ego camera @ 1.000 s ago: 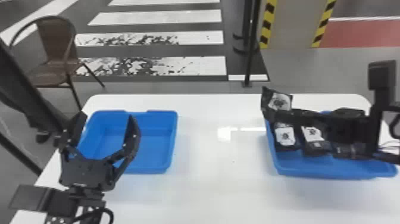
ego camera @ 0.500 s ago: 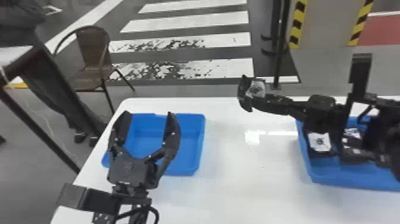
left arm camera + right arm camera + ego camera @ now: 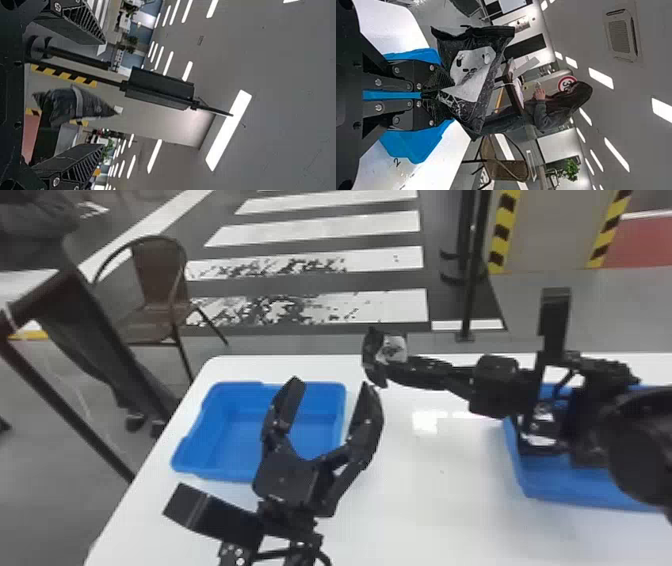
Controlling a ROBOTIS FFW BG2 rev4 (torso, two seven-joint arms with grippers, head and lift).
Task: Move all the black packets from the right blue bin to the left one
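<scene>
A grey floor (image 3: 560, 310) with white crossing stripes spreads out behind the white table (image 3: 430, 510). A brown chair (image 3: 157, 280) stands past the table's far left corner.

Two blue bins sit well apart on the table. The left bin (image 3: 240, 430) is partly covered in the head view by the left gripper. The right bin (image 3: 590, 487) lies largely behind the right arm (image 3: 595, 390); black packets with white patches (image 3: 540, 440) show inside it, mostly hidden, so their number can't be told.

The left gripper (image 3: 331, 382) has its two curved fingers spread wide, tips pointing toward the far side of the table. The left wrist view shows a broad gap between them and nothing gripped. In that gap the other gripper's packet shows farther off, apart from both fingers.

The right gripper (image 3: 400, 370) reaches across from the right bin, pointing toward the robot's left. Its fingers are drawn together at the tips, clamped on one end of a black packet (image 3: 474, 75). The rest of the packet juts out past the tips, creased and tilted, with a crumpled white patch on its face. In the head view this packet is seen between the two bins, near the far edge of the table.
</scene>
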